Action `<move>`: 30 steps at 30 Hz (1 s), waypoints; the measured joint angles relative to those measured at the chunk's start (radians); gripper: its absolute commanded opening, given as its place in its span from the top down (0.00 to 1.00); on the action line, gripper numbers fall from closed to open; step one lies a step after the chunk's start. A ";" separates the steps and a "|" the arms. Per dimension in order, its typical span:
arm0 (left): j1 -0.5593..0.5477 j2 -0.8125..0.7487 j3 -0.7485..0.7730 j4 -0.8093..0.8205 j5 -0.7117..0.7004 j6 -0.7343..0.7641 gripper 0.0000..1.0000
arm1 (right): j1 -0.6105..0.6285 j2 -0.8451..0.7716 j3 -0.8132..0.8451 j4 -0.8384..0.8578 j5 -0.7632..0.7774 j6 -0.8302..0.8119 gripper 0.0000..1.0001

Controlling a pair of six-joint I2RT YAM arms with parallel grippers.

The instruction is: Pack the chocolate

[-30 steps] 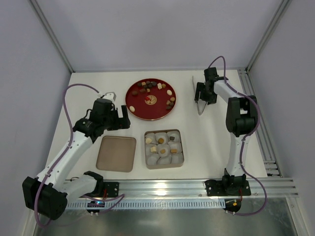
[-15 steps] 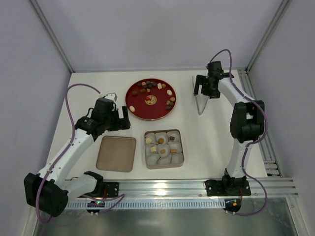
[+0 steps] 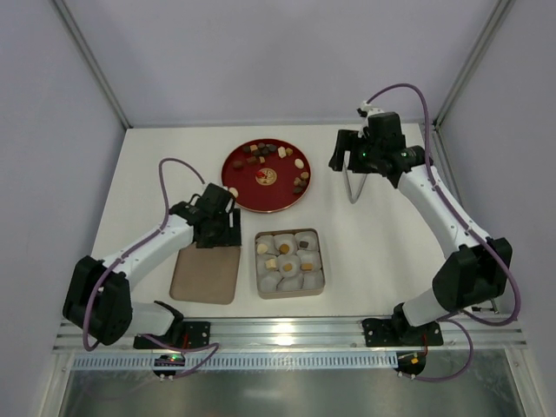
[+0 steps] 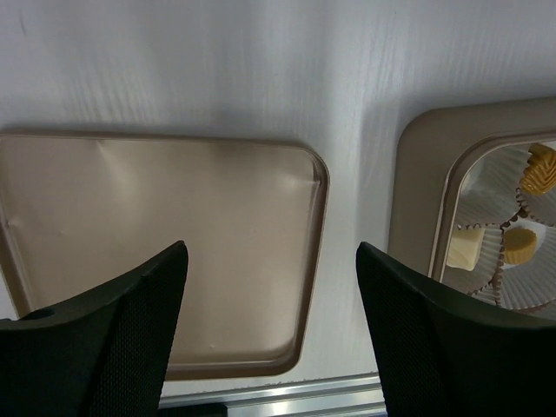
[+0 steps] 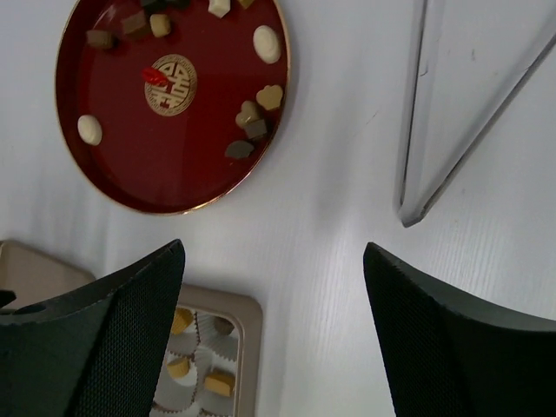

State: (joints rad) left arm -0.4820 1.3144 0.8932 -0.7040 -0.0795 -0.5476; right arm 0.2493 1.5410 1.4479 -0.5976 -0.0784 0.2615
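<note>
- Top view: a white table (image 3: 382, 252) fills a booth with pale lilac walls (image 3: 261, 61) and slanting aluminium posts (image 3: 90, 61). A ribbed metal rail (image 3: 295, 330) runs along the near edge, where both arm bases are bolted.
- A round red plate (image 3: 252, 195) sits at the centre back. Most of the chocolate (image 3: 300, 163) lies scattered along its far and right sides.
- Nearer, a square tin (image 3: 290, 296) holds pale paper cups (image 3: 271, 282), several with a piece inside. A tan lid (image 3: 204, 278) lies just beside the tin on the left.
- Metal tongs (image 3: 351, 187) lie on the table right of the plate.
- The left gripper (image 3: 221, 234) hangs over the lid's far right corner. The right gripper (image 3: 347, 159) hovers above the far end of the tongs.
- Left wrist view: the black fingers stand apart with nothing between them. Below, the lid rests flat on the faintly grained white surface, its right edge near the tin's rim but apart from it. Yellow and tan pieces sit in pleated cups at the right edge, and a strip of rail shows at the bottom.
- Right wrist view: the fingers stand apart, empty. The plate lies upper left with a gold emblem (image 5: 169, 84) at its centre and brown, tan and cream pieces near its rim. The tongs form a narrow V at upper right, apart from the plate. A corner of the tin, with pieces in its cups, shows at the bottom, and a corner of the lid at lower left.
</note>
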 measured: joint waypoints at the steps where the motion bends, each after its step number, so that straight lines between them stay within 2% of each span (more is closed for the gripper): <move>1: -0.019 0.018 0.000 0.000 -0.007 -0.008 0.25 | 0.018 -0.027 -0.023 0.004 -0.009 0.002 0.17; 5: -0.079 0.079 0.000 0.005 -0.032 -0.042 0.36 | 0.056 -0.122 -0.110 0.021 -0.023 0.011 0.20; 11: -0.098 0.181 0.000 0.025 -0.056 -0.062 0.49 | 0.114 -0.239 -0.176 0.037 -0.031 0.032 0.23; 14: -0.109 0.217 0.000 0.040 -0.059 -0.073 0.54 | 0.140 -0.291 -0.202 0.052 -0.043 0.042 0.24; 17: -0.121 0.243 0.001 0.069 -0.060 -0.076 0.55 | 0.154 -0.322 -0.227 0.061 -0.048 0.052 0.24; 25: -0.145 0.311 0.040 0.099 -0.078 -0.077 0.65 | 0.171 -0.337 -0.270 0.066 -0.055 0.060 0.24; 28: -0.145 0.321 0.049 0.098 -0.086 -0.077 0.74 | 0.172 -0.342 -0.276 0.067 -0.060 0.060 0.24; 30: -0.145 0.333 0.060 0.099 -0.093 -0.077 0.86 | 0.174 -0.348 -0.283 0.068 -0.069 0.063 0.25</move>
State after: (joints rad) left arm -0.6273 1.6474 0.9535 -0.6048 -0.1722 -0.6250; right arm 0.4236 1.1934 1.1652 -0.5301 -0.1478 0.3244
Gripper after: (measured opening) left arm 0.237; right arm 0.758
